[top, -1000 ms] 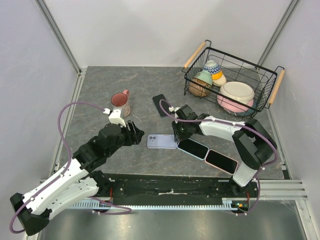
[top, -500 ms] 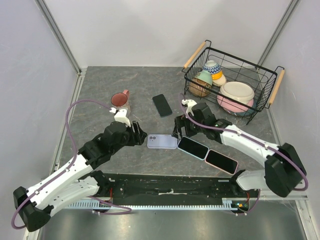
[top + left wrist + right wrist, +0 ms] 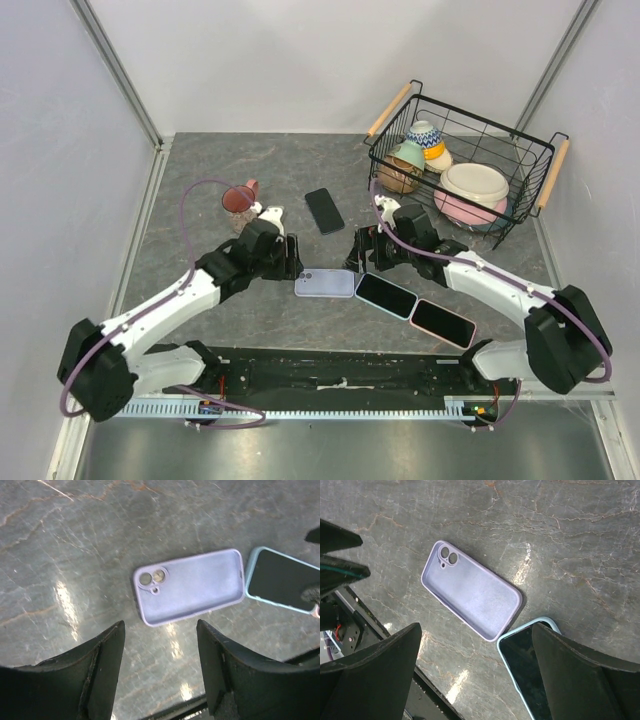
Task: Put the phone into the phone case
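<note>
**Two Grippers, Jaws Apart, Flank an Empty Case**

A lilac case (image 3: 325, 283) lies flat on the grey marbled table (image 3: 200, 170), hollow side up and with nothing in it. Its camera cut-out is at the end nearer the left arm. The bare black phone (image 3: 324, 210) lies screen-up farther back on the table. It is apart from the case and touched by neither arm.

The left gripper (image 3: 292, 255) hangs just past the case's left end, its fingers apart and nothing between them. In its wrist view the two dark fingers (image 3: 107, 655) frame the case (image 3: 190, 586) from above. The right gripper (image 3: 358, 258) hovers by the case's right end, its fingers spread wide and likewise holding nothing. Its wrist view shows the case (image 3: 472, 590) lying on a slant between the fingers (image 3: 580, 675), well below them.

Just beside the case's right end sits a blue-cased phone (image 3: 386, 296), screen-up. From these views it cannot be told whether the two touch. A pink-cased phone (image 3: 442, 323) lies next in the row, toward the right arm's base.

At the back right stands a wire basket (image 3: 535, 150) with wooden handles, holding several bowls. A pink mug (image 3: 240, 199) stands at the back left, behind the left arm.
</note>
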